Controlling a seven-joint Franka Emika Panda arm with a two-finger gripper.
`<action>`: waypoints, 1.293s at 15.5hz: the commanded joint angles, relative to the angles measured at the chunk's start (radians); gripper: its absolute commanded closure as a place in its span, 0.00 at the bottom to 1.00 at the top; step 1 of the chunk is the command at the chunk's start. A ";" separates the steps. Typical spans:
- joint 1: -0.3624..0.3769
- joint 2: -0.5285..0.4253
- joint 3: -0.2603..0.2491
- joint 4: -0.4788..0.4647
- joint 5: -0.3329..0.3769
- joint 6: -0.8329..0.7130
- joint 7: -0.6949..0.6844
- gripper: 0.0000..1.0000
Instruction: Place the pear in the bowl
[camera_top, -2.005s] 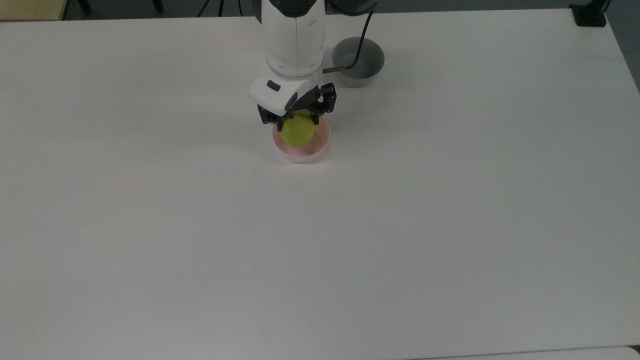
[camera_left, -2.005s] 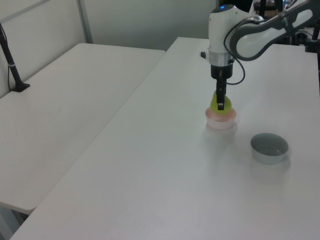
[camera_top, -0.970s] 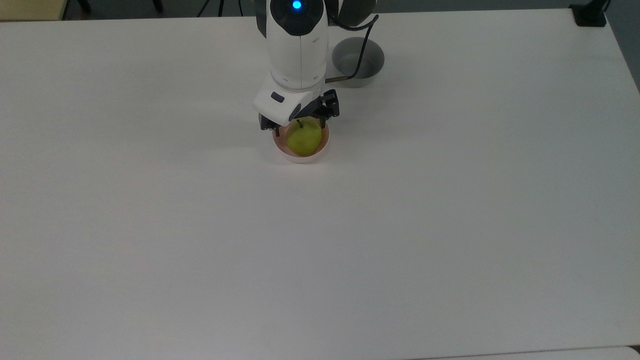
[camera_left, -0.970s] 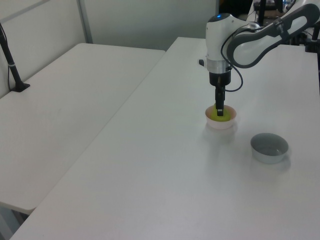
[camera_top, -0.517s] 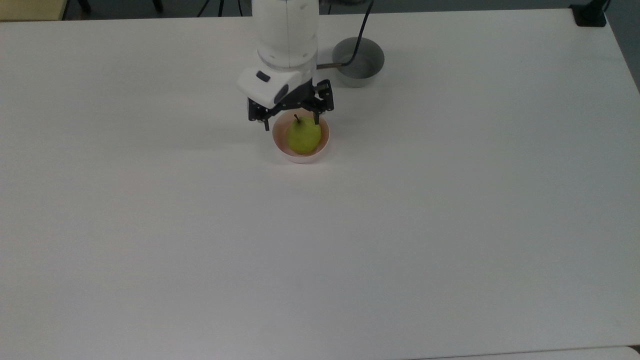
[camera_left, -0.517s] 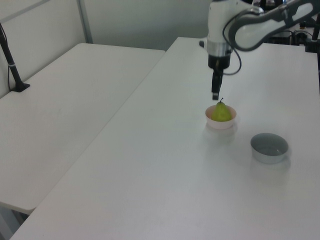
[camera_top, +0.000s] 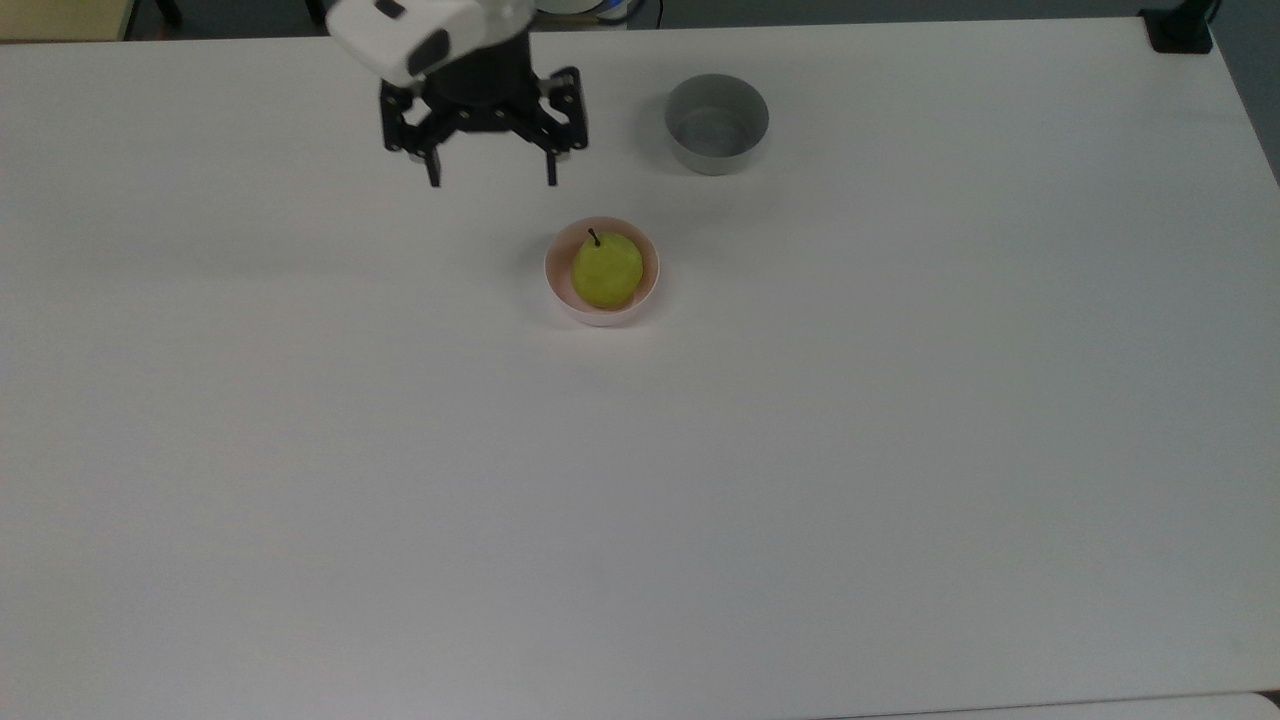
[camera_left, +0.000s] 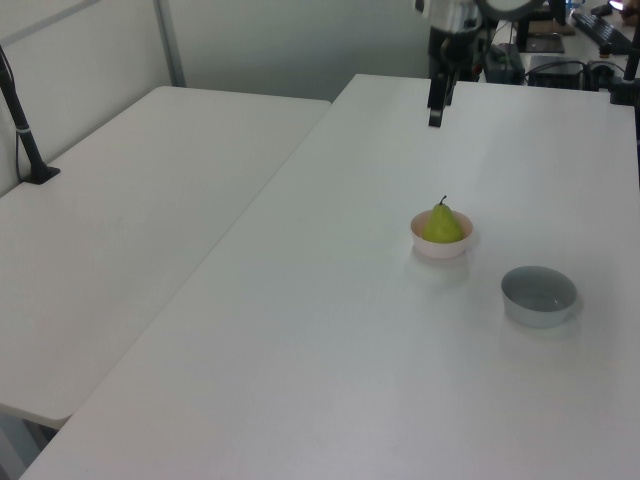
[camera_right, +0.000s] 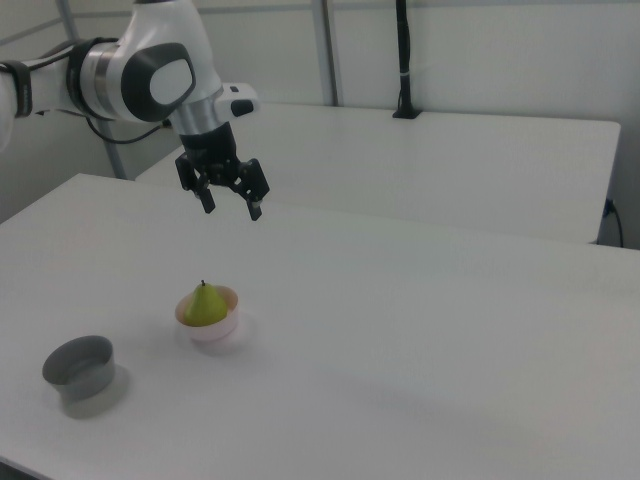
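- The pincer (camera_top: 491, 182) hung with its fingers spread wide and held nothing, raised well above the desk (camera_top: 900, 450) and nearer the far edge in the top view, apart from both bowls.
- The pear (camera_top: 607, 270) sat upright, stem up, inside the pale pink bowl (camera_top: 601, 311), which stood about midway between the desk's side edges and toward its far edge in the top view.
- The placing looked done; I judged the step in hand to be the retreat, and the next move called only for the arm to draw clear without dipping toward the fruit.
- The grey bowl (camera_top: 717, 124) stood empty close to the far edge, near the pink one but not touching it.
- 1 neighbouring table (camera_left: 120, 220) stood beside the desk; nothing lay in the arm's way.
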 joint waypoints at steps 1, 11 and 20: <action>-0.047 -0.043 -0.009 0.046 0.009 -0.118 0.015 0.00; -0.145 -0.059 -0.001 0.154 0.008 -0.241 0.029 0.00; 0.034 -0.083 -0.144 0.138 0.058 -0.225 0.014 0.00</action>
